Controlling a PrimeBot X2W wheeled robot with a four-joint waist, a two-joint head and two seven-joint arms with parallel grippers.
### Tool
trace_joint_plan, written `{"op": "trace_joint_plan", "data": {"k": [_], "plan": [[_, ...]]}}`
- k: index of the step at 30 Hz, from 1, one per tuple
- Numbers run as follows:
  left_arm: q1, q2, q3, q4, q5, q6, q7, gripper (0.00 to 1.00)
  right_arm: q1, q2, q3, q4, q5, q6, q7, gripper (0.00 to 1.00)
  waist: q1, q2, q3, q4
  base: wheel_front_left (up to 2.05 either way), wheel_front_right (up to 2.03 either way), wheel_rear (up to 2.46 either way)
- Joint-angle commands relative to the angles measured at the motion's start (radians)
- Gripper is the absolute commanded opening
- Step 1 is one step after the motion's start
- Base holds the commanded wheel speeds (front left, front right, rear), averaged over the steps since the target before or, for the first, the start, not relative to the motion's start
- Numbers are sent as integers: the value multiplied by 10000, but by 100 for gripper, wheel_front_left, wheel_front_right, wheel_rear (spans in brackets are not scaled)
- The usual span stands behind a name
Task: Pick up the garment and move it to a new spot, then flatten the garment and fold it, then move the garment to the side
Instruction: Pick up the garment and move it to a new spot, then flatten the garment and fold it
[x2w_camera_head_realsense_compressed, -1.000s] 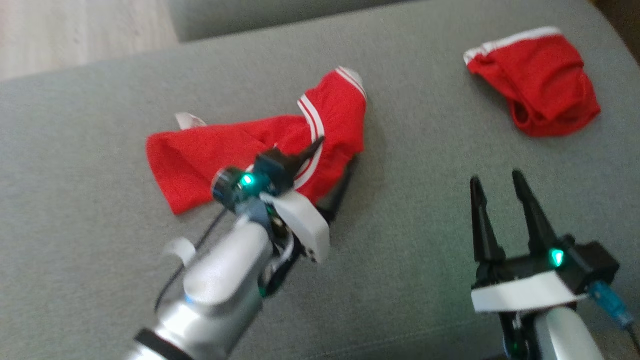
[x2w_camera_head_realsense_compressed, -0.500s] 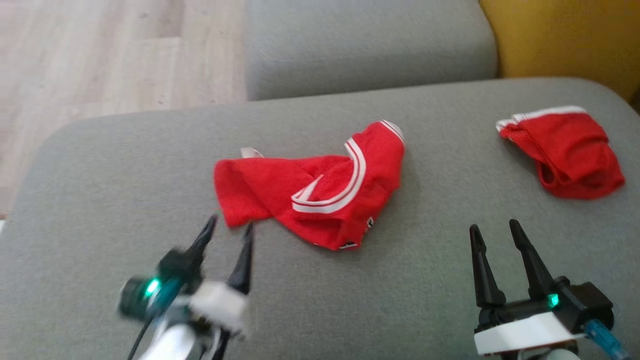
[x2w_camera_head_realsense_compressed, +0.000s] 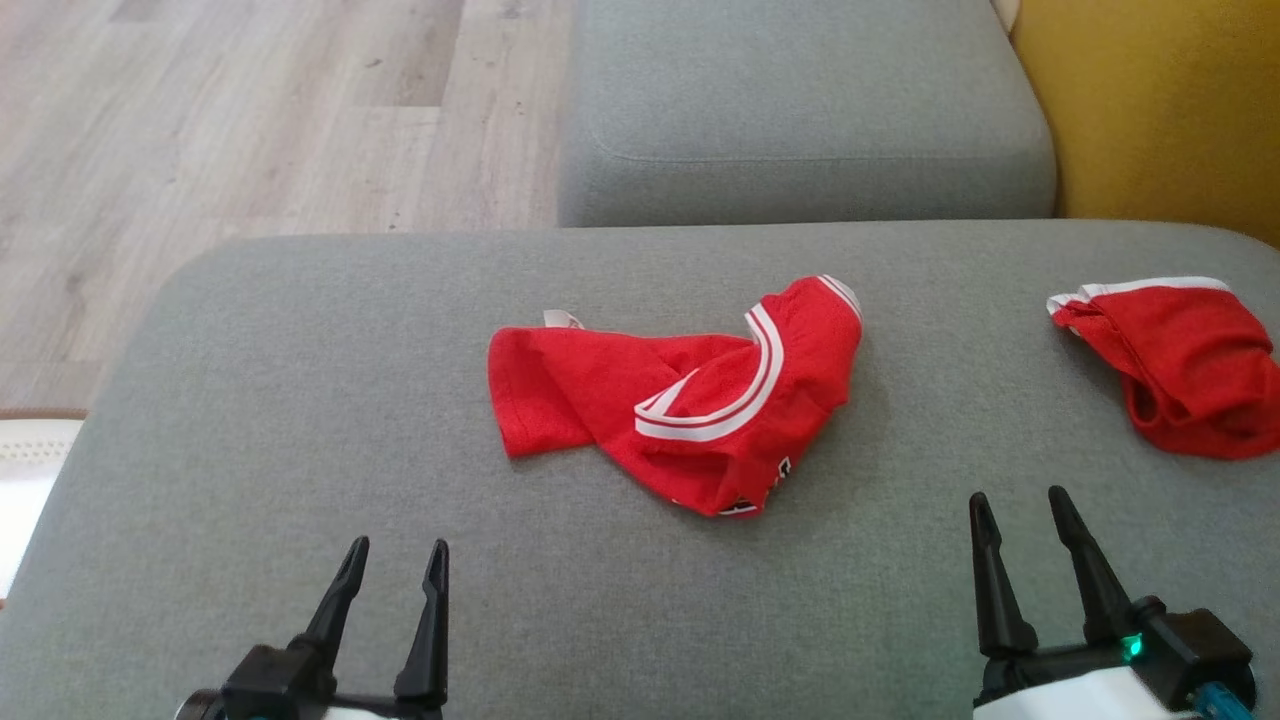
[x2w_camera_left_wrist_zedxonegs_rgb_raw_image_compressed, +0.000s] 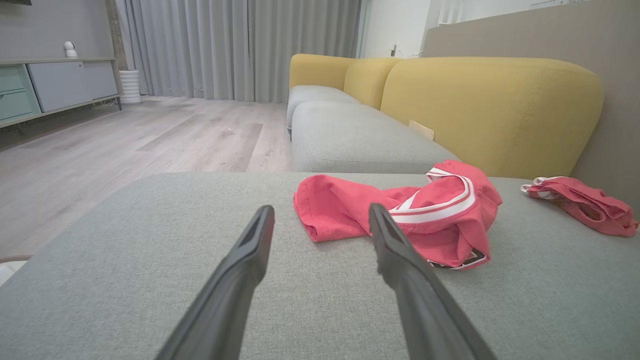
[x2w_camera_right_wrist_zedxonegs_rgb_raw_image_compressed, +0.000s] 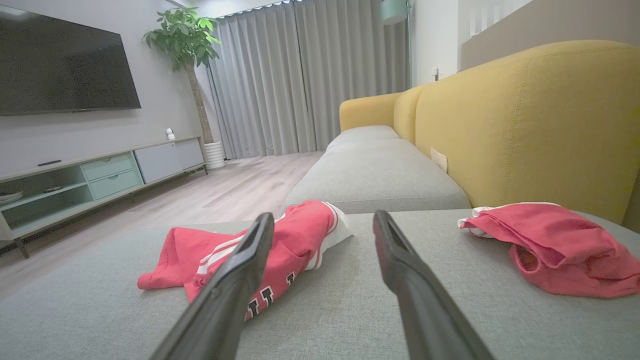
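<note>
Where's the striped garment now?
Head view: striped garment crumpled mid-cushion on the grey sofa, ahead between left gripper and right gripper, left of the other red garment.

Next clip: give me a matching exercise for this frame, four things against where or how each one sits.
1 striped red garment
2 second red garment
3 left gripper
4 yellow backrest

A crumpled, far right on the grey cushion
B open, empty, lower left
C bunched mid-cushion
D upper right, behind the cushion

Pairs: 1-C, 2-A, 3-B, 4-D
</note>
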Motion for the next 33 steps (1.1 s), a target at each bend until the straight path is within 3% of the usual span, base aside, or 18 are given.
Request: {"op": "trace_joint_plan", "data": {"k": [1, 18, 33], "plan": [[-443, -196, 604, -344, 256, -250, -123, 100, -307, -43, 197, -345, 90, 67, -64, 100, 0, -1, -53, 108, 0, 0, 0], [-201, -982, 1525, -19, 1328, -1366, -123, 100, -109, -43, 123, -237, 243, 67, -65, 100, 0, -1, -87, 208, 0, 0, 0], [-203, -1324, 1976, 55, 1884, -1695, -124, 100, -109, -43, 171, -70, 197, 67, -65, 100, 0, -1, -64, 277, 0, 0, 0]]}}
